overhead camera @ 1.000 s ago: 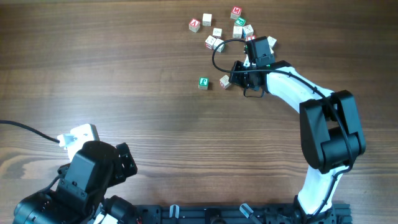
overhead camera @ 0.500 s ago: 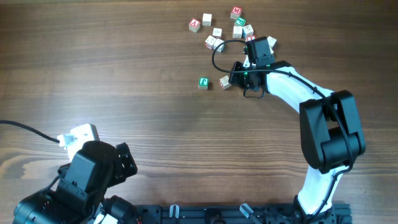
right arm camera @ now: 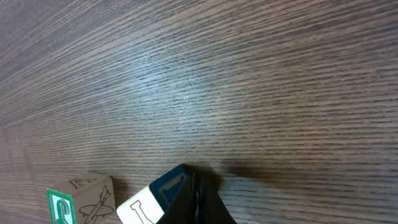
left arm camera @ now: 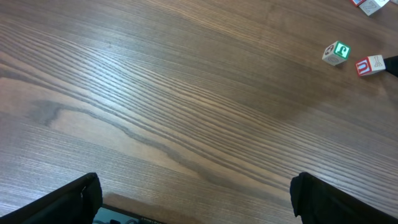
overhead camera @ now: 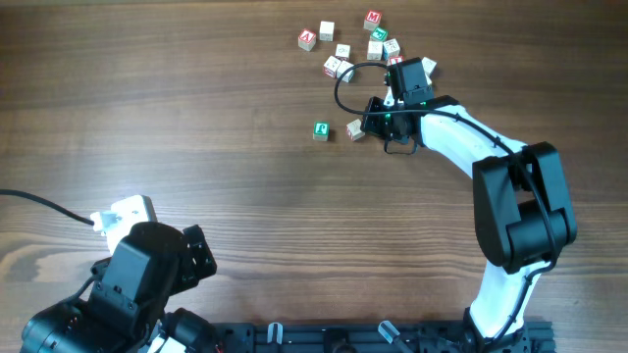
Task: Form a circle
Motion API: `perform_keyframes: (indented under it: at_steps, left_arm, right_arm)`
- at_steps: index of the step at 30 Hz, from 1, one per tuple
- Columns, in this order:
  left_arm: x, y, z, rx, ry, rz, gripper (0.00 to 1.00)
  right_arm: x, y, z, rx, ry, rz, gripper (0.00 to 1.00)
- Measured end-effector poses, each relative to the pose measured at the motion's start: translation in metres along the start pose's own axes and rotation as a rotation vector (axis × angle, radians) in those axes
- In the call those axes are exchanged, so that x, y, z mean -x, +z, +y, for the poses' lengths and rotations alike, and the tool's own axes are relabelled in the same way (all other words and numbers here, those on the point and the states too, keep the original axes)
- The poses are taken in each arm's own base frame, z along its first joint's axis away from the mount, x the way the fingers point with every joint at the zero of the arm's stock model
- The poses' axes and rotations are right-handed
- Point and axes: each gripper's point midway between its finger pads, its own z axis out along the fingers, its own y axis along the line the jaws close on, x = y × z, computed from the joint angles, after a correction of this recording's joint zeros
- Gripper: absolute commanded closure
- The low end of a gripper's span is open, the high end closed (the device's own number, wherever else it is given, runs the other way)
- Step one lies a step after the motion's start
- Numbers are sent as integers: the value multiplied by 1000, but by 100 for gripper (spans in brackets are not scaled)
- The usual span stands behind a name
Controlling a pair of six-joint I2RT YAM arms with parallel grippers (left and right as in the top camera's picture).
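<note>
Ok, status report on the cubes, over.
Left gripper open, empty. Right gripper shut, tip by pale cube, green cube alongside. No ring yet. Loose scatter nearby.

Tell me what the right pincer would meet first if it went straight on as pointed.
Probably the bare table: the shut right pincer tilts down at the wood. The letter cube sits beside its tips, not ahead.

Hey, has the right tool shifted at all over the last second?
No. Overhead, the right tool holds the same spot next to the pale cube, with the same gap to the green-faced cube.
</note>
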Motion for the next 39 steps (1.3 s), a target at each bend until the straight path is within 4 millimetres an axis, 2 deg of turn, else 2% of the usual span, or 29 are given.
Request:
perform_keyframes:
  at_steps: [27,39]
  left_arm:
    - [0,0,0,0,0,0,0]
    - [0,0,0,0,0,0,0]
  right_arm:
    - [-3,0,2,14,9,18,96]
    - [2,0,8,42,-68,-2,95]
